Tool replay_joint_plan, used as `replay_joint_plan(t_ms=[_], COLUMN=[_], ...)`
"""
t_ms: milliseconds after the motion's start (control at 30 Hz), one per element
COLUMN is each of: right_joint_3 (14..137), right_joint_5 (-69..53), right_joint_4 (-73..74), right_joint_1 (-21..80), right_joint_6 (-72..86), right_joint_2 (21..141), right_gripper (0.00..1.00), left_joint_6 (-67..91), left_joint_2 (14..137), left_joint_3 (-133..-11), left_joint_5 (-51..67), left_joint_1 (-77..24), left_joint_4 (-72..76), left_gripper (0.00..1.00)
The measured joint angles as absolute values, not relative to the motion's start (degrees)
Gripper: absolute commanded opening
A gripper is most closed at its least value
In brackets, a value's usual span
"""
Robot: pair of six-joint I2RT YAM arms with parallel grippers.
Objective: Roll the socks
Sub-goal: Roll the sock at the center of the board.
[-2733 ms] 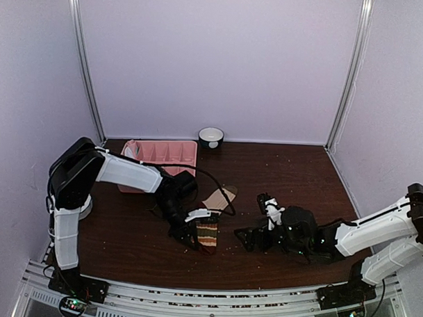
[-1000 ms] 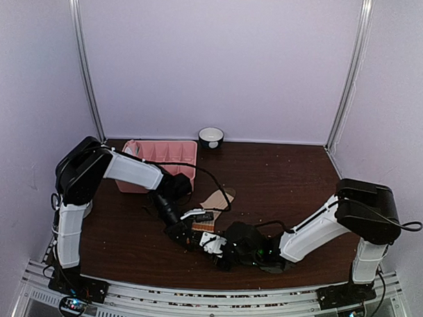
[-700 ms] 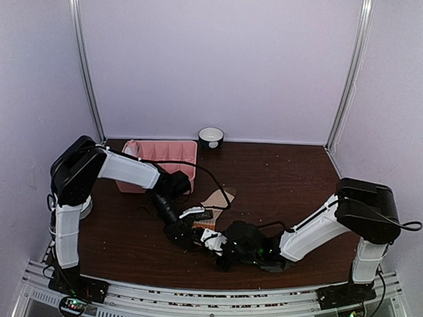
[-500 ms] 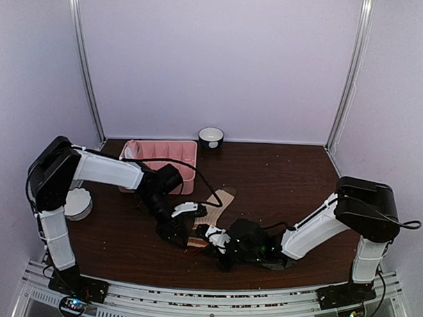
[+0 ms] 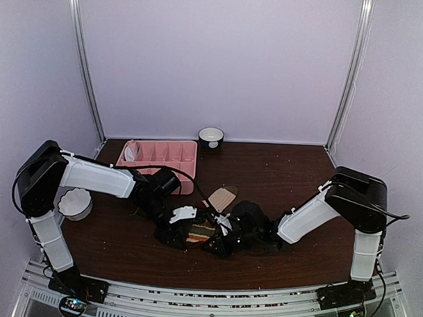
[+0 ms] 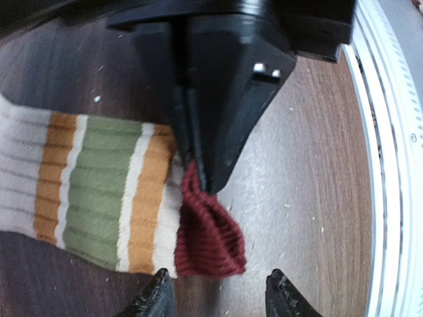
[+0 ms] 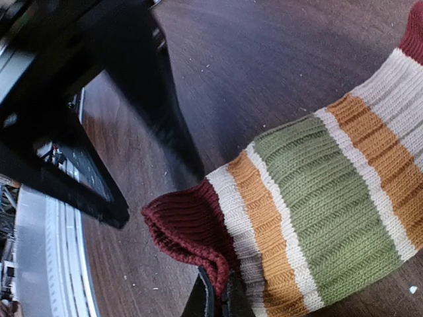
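A striped sock (image 5: 202,232) lies on the dark table near the front, with cream, orange and green bands (image 6: 99,191) and a maroon cuff (image 6: 211,238). Its tan foot (image 5: 221,198) points toward the back. My right gripper (image 7: 217,298) is shut on the edge of the maroon cuff (image 7: 188,224), which is lifted and puckered. In the left wrist view its black fingers (image 6: 211,119) come down onto the cuff from above. My left gripper (image 6: 218,300) stands open just to the left of the cuff, with nothing between its tips. Both grippers meet at the sock (image 5: 195,231).
A pink divided tray (image 5: 177,154) sits at the back left, with a small dark bowl (image 5: 211,136) to its right. A white bowl (image 5: 75,203) stands by the left arm's base. The metal rail (image 6: 390,165) runs along the table's front edge, close to the sock.
My left gripper has opened and let go of the sock, and the left arm has swung outward. The right gripper has come down to the sock and closed on the cuff.
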State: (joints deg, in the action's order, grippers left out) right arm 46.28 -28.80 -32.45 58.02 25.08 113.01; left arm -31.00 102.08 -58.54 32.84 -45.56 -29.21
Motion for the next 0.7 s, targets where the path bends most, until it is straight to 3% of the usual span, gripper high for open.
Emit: replay_joint_plan(t_ms=[333, 600, 700], right_joint_3=[48.6, 48.8, 48.5], right_joint_5=[-35.2, -36.3, -36.4], right_joint_4=[-28.3, -27.7, -28.1], right_joint_1=[56.4, 56.3, 56.3], right_joint_6=[31.5, 33.3, 34.1], right_joint_2=[113.7, 113.7, 113.7], right_gripper=[0.00, 0.00, 0.02], left_joint_6=[-30.5, -28.5, -28.2], left_joint_2=[101.7, 102.1, 103.5], left_joint_3=[-57.5, -57.6, -57.7], left_joint_5=[24.5, 23.0, 23.0], left_joint_1=[-50.7, -50.7, -50.7], left_joint_4=[-21.9, -20.8, -21.0], left_gripper=[0.41, 0.09, 0.02])
